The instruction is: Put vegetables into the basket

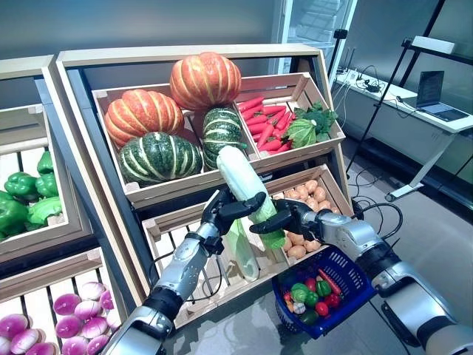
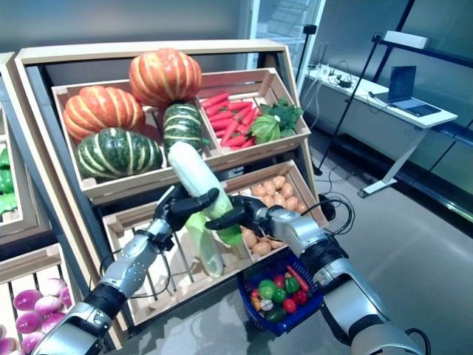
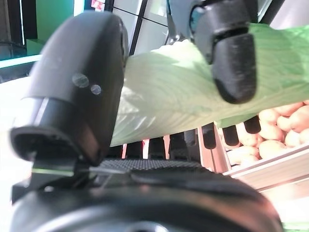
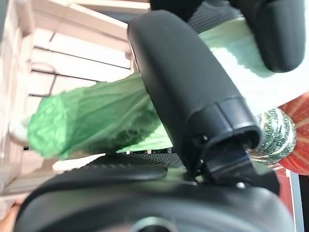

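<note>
A long napa cabbage point(image 1: 238, 174), white at the stalk and green at the leafy end, is held up tilted in front of the wooden shelf. My left hand point(image 1: 224, 209) is curled round its middle, thumb over the top. My right hand point(image 1: 290, 220) is open round the leafy lower end point(image 4: 91, 116) from the other side. In the left wrist view the pale cabbage point(image 3: 174, 92) lies between thumb and fingers. A blue mesh basket point(image 1: 353, 265) hangs below my right forearm, holding several small peppers, tomatoes and a carrot. A second cabbage point(image 1: 244, 251) lies in the slatted crate behind.
Striped pumpkins point(image 1: 159, 122) fill the upper left crate; carrots point(image 1: 266, 122) and leafy greens fill the crate beside it. Potatoes point(image 1: 310, 194) lie in the lower right crate. Green peppers point(image 1: 22, 196) and purple turnips point(image 1: 74, 318) are at the left. A desk with a laptop point(image 1: 432, 96) stands at the right.
</note>
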Robot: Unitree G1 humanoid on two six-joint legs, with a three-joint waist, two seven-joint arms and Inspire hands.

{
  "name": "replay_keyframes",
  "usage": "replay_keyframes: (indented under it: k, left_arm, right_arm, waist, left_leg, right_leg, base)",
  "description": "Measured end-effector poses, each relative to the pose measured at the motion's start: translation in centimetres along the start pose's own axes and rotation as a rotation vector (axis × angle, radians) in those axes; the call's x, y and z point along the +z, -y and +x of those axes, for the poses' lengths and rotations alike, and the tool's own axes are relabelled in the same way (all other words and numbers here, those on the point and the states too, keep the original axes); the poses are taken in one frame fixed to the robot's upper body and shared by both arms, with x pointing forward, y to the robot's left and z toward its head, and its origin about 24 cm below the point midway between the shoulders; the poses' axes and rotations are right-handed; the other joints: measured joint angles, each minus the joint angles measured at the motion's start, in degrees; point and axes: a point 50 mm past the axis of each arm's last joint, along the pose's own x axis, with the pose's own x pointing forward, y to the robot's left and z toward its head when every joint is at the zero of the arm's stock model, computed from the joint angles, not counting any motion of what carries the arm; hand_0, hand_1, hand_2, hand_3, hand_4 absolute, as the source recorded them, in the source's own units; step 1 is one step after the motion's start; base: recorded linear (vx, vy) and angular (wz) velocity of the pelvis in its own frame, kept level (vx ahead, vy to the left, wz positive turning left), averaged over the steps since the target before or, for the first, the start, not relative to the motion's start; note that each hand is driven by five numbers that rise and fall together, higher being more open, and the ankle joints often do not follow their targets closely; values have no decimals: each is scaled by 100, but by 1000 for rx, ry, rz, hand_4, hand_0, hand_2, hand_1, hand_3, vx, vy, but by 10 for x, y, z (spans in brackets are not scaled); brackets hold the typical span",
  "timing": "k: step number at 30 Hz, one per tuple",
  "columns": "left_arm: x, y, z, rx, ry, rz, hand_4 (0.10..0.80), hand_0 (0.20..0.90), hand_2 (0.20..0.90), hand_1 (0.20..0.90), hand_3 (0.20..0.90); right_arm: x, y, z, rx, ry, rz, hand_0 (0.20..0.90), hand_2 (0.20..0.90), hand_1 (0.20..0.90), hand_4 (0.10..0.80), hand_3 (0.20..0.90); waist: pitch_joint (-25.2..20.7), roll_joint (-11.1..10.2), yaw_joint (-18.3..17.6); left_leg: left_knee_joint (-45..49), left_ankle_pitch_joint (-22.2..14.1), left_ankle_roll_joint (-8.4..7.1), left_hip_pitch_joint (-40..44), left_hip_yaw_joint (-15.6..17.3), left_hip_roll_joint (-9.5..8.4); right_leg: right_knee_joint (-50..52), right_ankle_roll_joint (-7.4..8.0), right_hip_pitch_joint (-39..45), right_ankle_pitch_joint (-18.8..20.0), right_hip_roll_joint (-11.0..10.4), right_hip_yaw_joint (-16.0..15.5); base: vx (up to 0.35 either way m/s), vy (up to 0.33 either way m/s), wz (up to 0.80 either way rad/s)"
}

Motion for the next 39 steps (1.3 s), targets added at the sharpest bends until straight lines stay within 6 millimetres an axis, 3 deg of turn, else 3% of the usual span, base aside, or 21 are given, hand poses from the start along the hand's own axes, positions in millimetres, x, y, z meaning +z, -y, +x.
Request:
replay_keyframes:
  k: [2, 3, 4, 5, 21, 23, 24, 39]
  left_arm:
    - [-3, 0, -1, -1, -11, -6, 400, 300, 300, 300, 300]
    - [-4, 0, -2, 3, -14, -12, 400, 300, 300, 300, 300]
    - [-5, 0, -2, 4, -14, -15, 400, 300, 300, 300, 300]
    - [-5, -1, -3, 8, -14, -21, 400, 300, 300, 300, 300]
    - [-10, -3, -6, 11, -35, -22, 400, 300, 300, 300, 300]
    - [-11, -3, -6, 12, -38, -19, 527, 491, 491, 491, 491]
    - [-11, -2, -6, 14, -39, -20, 800, 900, 900, 900, 900]
    - [-10, 1, -5, -1, -44, 99, 800, 900, 900, 900, 900]
  right_arm:
    - [-3, 1, 1, 5, -4, 37, 900, 900, 900, 800, 900]
    - [-3, 0, 1, 8, -6, 46, 629, 629, 629, 620, 629]
    - [-4, 0, 1, 9, -6, 48, 629, 629, 629, 620, 629]
    - [-4, -1, 2, 14, -5, 58, 300, 300, 300, 400, 300]
    - [-16, -6, 7, 59, -63, 85, 300, 300, 300, 400, 300]
    - [-16, -5, 7, 59, -67, 69, 300, 300, 300, 400, 300]
    - [-16, -5, 7, 58, -68, 65, 300, 300, 300, 400, 300]
    - [-19, 5, 3, 26, -78, 79, 300, 300, 300, 400, 300]
  waist:
    - [-32, 7, 9]
    - [-50, 20, 13]
    - [-52, 23, 14]
    - [-55, 28, 15]
    - [-70, 7, 12]
    - [-71, 6, 12]
    - [-71, 5, 11]
    - [-72, 4, -168]
  left_leg:
    - [-24, 17, -1, 1, -39, -5]
    - [-47, 29, 0, 1, -44, -5]
    - [-52, 32, 0, 2, -45, -5]
    - [-69, 44, 3, 2, -51, -7]
    - [-79, 47, 3, 3, -53, -8]
    - [-81, 47, 3, 3, -50, -8]
    - [-81, 47, 3, 3, -49, -8]
    - [-137, 47, 1, 3, 74, -9]
  right_leg:
    - [-38, 2, 32, 1, 8, 4]
    - [-44, 2, 32, 1, 10, 4]
    - [-45, 2, 31, 1, 10, 4]
    - [-47, 2, 31, 1, 11, 4]
    - [-57, 4, 30, 2, 13, 11]
    - [-57, 4, 28, 2, 13, 14]
    - [-57, 4, 27, 2, 13, 15]
    - [-60, 13, -90, 10, 18, 143]
  base:
    - [-3, 5, 10]
    - [-3, 6, 4]
    - [-6, 8, 3]
    - [0, 0, 0]
    - [0, 0, 0]
    - [0, 0, 0]
    - [0, 0, 0]
    - [-5, -1, -3]
